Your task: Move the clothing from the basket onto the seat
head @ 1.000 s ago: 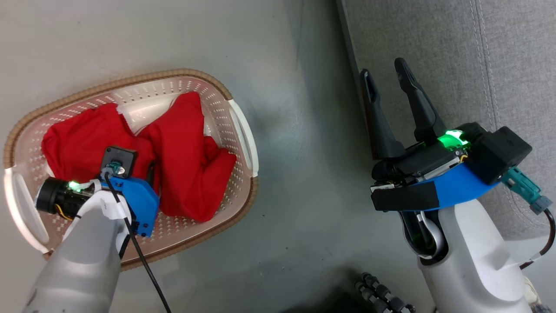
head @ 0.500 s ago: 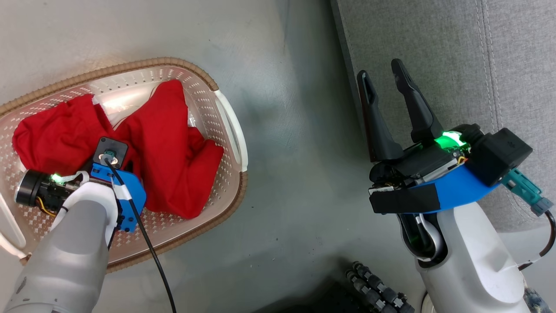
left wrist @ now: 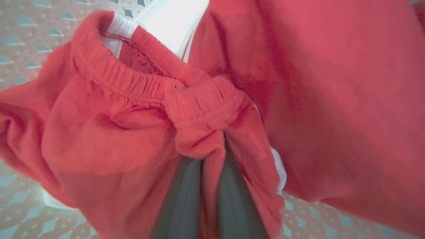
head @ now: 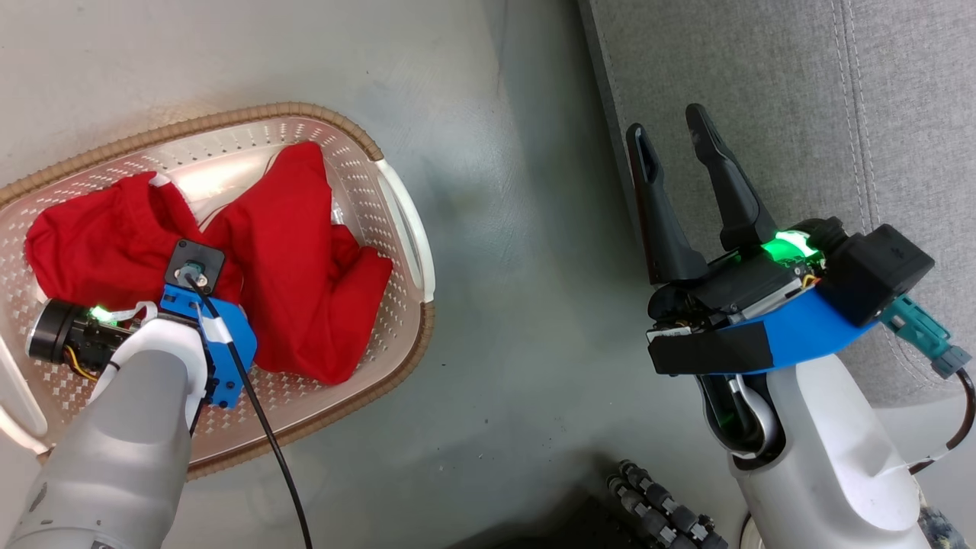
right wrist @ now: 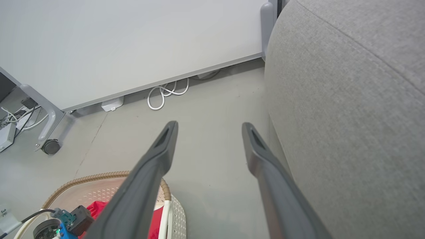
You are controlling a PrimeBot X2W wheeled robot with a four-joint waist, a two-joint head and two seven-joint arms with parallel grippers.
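The basket (head: 229, 123) sits on the grey floor (head: 518, 305), off to the left of the big grey seat (head: 762, 91). The red clothing (head: 305, 252) lies inside the basket, two soft red pieces next to each other and touching. All the red cloth I can see is in there. The left arm comes down into the basket from above, and the left gripper (left wrist: 210, 159) is pushed right into the red piece on the left side. Its two dark fingers (left wrist: 186, 205) are squeezed close together with a fold of red cloth pinched between them, so it is closed on the clothing. The pinched bit is just under the stretchy waistband (left wrist: 139, 86), and the cloth bunches up around the fingers; a little white shows inside the waistband. The other red piece (left wrist: 332, 99) lies just beside the fingers and is not in their grip. The right gripper (head: 669, 126) is well apart from the basket, over by the edge of the seat. Its two fingers (right wrist: 159, 159) stand wide apart and hold nothing; the floor shows between them, and the seat is right beside the finger nearest it. A white cable (right wrist: 166, 94) lies curled on the floor by the wall.
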